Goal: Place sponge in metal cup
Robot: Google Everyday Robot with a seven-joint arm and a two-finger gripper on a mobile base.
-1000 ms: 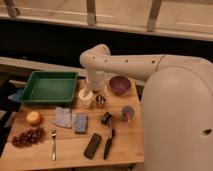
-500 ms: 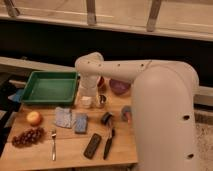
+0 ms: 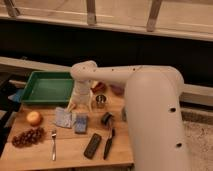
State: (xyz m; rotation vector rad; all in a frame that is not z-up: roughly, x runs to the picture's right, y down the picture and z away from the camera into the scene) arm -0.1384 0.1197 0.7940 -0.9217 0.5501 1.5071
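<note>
The blue sponge (image 3: 81, 122) lies flat on the wooden table (image 3: 70, 152), next to a grey cloth (image 3: 63, 117). The small metal cup (image 3: 100, 101) stands upright behind and to the right of the sponge. My white gripper (image 3: 80, 103) hangs from the bent arm (image 3: 84, 73), pointing down just left of the cup and behind the sponge. It holds nothing that I can see. The sponge lies apart from the cup and the gripper.
A green tray (image 3: 47, 87) sits at the back left. An orange fruit (image 3: 34, 118), grapes (image 3: 27, 136) and a fork (image 3: 53, 145) lie on the left. A black remote (image 3: 92, 146), a black-handled tool (image 3: 108, 144) and a dark object (image 3: 106, 118) lie at front right. My arm's body hides the right side.
My arm has swung forward and shifted left, hiding the bowl area. The gripper has shifted slightly left and lower beside the cup. The sponge has not moved.
</note>
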